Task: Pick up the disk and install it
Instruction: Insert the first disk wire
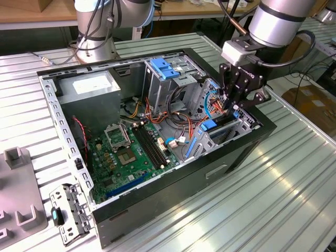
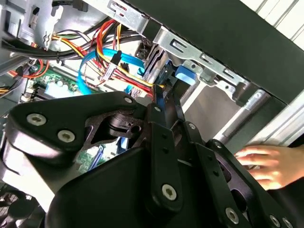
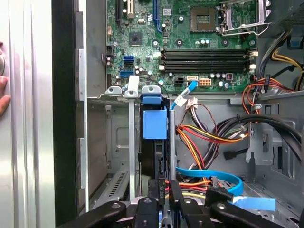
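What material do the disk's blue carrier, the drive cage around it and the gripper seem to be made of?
The carrier looks like plastic: bright, even blue with a smooth matte face. The drive cage seems bare sheet metal: pale grey, thin folded edges, a dull sheen. The gripper looks like black-coated metal, probably, with flat links joined by visible screw heads; the coating hides what lies under it.

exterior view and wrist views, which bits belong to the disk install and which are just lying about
Belongs to the job:
- disk, standing in the drive cage
- pincer at the disk's edge

Just lying about:
- grey fixture on the table
- detached bracket beside the case
- a person's hand
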`<state>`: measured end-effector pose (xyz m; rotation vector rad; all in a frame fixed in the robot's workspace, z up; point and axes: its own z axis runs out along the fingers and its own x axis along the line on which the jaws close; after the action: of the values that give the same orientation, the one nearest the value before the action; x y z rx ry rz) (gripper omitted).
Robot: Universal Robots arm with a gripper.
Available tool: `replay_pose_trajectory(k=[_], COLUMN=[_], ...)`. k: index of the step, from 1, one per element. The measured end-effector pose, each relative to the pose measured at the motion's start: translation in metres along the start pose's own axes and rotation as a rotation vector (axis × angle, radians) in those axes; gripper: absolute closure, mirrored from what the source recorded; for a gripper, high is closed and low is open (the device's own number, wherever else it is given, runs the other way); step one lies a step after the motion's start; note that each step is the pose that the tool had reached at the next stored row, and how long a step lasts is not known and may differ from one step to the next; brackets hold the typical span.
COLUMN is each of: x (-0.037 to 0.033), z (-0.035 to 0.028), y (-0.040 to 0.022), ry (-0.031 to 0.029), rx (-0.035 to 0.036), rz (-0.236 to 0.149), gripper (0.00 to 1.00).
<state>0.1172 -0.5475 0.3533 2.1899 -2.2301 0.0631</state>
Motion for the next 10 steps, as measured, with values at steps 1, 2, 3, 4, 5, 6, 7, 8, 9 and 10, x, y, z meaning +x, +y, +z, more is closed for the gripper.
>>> replay_pose_trajectory(k=[1, 2, 3, 4, 5, 6, 7, 8, 9, 10], x=[0.0, 0.0, 0.0, 0.0, 0.0, 0.0, 0.0, 0.0, 0.0, 0.0], z=[0.0, 0.0, -0.0002, -0.0002, -0.0002, -0.0003, -0.0003, -0.0004, -0.0003, -0.0005], y=[0.0, 0.0, 0.0, 0.0, 0.0, 0.0, 0.0, 0.0, 0.0, 0.0], ry=[-0.0001, -0.0002, 0.0, 0.0, -0.0001, 0.0, 0.0, 0.0, -0.0001, 0.0], rx=[0.0, 0.0, 0.0, 0.0, 0.0, 0.0, 0.0, 0.0, 0.0, 0.0], rz=[0.0, 0.0, 0.0, 0.0, 0.0, 0.0, 0.0, 0.0, 0.0, 0.0], gripper=[0.76, 0.77, 0.84, 0.89, 0.89, 0.89, 0.89, 0.89, 0.89, 0.89])
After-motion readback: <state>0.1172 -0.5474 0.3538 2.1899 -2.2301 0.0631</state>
